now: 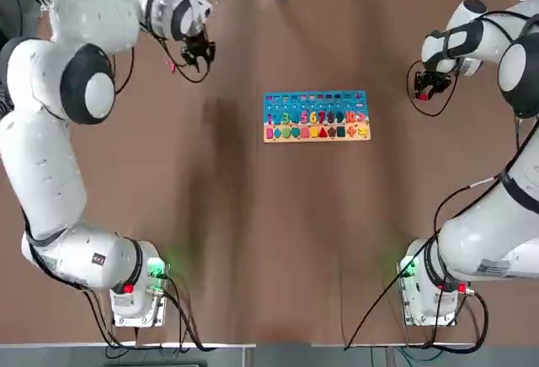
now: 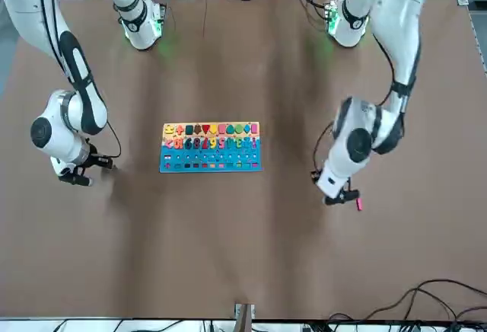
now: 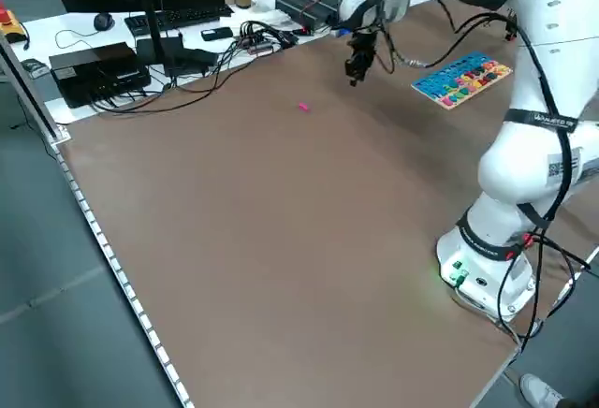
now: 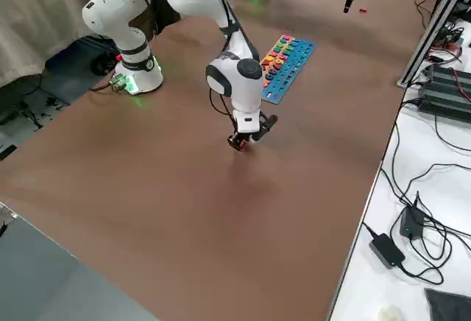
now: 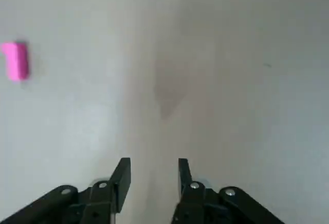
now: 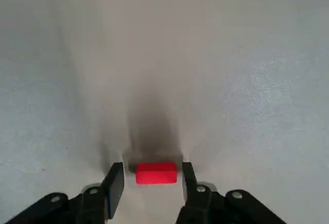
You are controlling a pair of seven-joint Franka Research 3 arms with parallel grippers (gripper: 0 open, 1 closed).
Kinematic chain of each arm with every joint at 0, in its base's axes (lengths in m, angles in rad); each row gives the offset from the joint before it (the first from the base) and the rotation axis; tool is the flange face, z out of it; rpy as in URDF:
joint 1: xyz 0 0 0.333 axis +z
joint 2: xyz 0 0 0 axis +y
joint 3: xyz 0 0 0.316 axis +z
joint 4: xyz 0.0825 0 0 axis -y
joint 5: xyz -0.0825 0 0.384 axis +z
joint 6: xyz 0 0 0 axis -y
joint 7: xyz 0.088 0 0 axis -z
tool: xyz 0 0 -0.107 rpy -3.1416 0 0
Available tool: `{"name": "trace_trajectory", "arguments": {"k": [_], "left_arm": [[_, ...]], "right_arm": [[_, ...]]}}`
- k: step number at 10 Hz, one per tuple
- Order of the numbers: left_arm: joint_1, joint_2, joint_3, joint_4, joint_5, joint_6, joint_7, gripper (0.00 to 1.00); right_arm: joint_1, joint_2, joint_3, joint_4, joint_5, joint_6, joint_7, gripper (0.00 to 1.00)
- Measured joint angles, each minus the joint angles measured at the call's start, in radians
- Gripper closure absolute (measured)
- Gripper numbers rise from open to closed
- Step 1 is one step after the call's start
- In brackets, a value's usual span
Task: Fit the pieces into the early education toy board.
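Right gripper (image 6: 149, 180) straddling red piece (image 6: 156, 173); left gripper (image 5: 153, 175) empty.

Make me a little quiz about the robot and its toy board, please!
1. True or false: the red piece sits between the right gripper's fingers.
2. What colour is the loose piece lying on the table near the left gripper?
3. Where is the toy board? A) in the left gripper, B) flat on the table between the two arms, C) at the table's edge beside the cables.

Key:
1. True. The red piece is right between the fingers, low over the table.
2. Pink. It lies off to the side of the gripper, whose fingers have nothing between them.
3. B.
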Motion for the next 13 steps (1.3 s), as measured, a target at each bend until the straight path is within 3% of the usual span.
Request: {"name": "trace_trajectory", "arguments": {"k": [5,8,13], "left_arm": [[0.128,0.045,0.0,0.004,0.0,0.044,0.149,0.56],[0.169,0.045,0.0,0.017,0.061,0.045,0.178,0.55],[0.199,0.079,0.0,0.028,0.069,0.108,0.203,0.54]], "right_arm": [[0.0,0.0,0.0,-0.001,0.0,0.0,0.0,0.49],[0.0,0.0,0.0,-0.002,0.0,0.0,0.0,0.52],[0.0,0.0,0.0,-0.002,0.0,0.0,0.0,0.58]]}}
